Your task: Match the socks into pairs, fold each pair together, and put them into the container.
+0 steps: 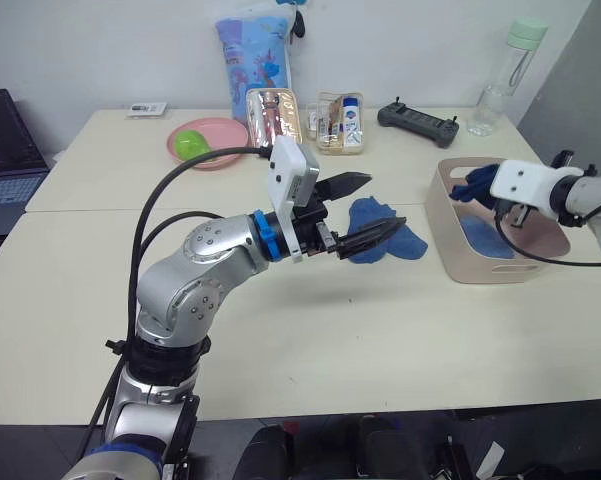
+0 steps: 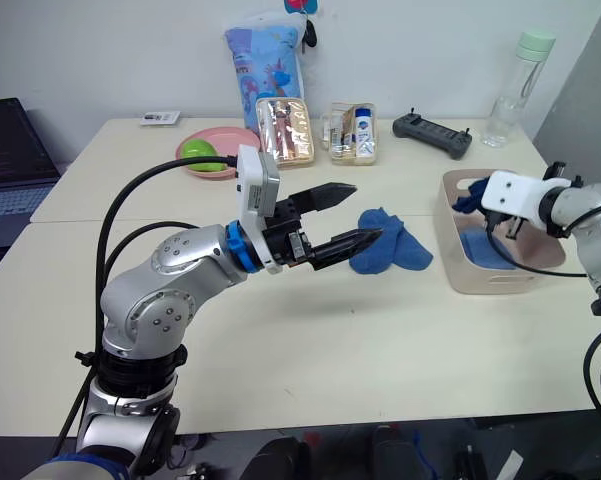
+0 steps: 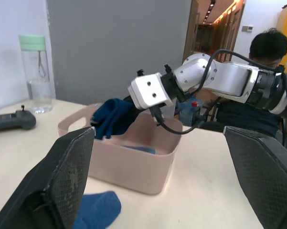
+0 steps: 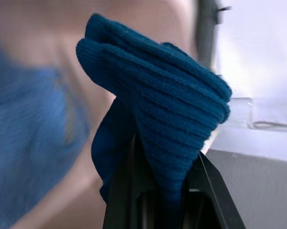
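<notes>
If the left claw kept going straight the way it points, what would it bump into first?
Probably the right arm, which lies ahead between the open left gripper's fingers. The medium-blue socks lie just below that line, though depth is unclear.

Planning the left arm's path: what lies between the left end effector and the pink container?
The medium-blue socks lie on the table between the open left end effector and the container, in the right eye view.

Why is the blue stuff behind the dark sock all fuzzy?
In the right wrist view the dark sock in the right claw is sharp, while the tub and lighter sock behind are out of focus. In the left eye view all looks sharp.
</notes>
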Available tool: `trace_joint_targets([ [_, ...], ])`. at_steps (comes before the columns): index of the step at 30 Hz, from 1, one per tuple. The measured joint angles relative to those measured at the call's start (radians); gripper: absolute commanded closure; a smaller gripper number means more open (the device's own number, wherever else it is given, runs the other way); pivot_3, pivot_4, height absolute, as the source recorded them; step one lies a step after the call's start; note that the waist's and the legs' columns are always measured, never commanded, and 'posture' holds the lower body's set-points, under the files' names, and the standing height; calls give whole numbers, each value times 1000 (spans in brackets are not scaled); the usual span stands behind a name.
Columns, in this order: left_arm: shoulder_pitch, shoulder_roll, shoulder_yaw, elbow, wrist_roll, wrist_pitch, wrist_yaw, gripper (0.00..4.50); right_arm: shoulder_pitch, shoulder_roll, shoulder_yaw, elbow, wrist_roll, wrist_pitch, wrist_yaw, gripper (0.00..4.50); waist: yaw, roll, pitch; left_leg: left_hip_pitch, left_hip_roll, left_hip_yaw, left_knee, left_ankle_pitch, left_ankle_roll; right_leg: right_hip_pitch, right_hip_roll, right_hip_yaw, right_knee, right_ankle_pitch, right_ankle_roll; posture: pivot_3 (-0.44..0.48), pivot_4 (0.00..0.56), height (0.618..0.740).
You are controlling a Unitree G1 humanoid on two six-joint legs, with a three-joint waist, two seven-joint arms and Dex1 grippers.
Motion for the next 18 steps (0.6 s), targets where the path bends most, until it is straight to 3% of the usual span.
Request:
trace_joint_targets([
  [4, 23, 14, 1, -33, -1, 4, 6, 0, -24, -1, 26, 79, -68, -88, 17, 4446, 1, 0, 0, 0, 0, 0, 0, 0, 0, 0, 0, 0, 0, 0, 0, 0, 150, 740],
  [17, 37, 44, 0, -22, 21, -3, -13, 0, -27, -3, -32, 29, 37, -50, 367, 61, 1, 0, 0, 0, 0, -1, 1, 0, 0, 1, 0, -1, 0, 0, 0, 0, 150, 740],
  [18, 37, 47, -2, -19, 28, -6, -16, 0, -27, -8, -40, 7, 59, -23, 416, 61, 2, 0, 0, 0, 0, -2, 1, 0, 0, 1, 0, -1, 0, 0, 0, 0, 150, 740],
])
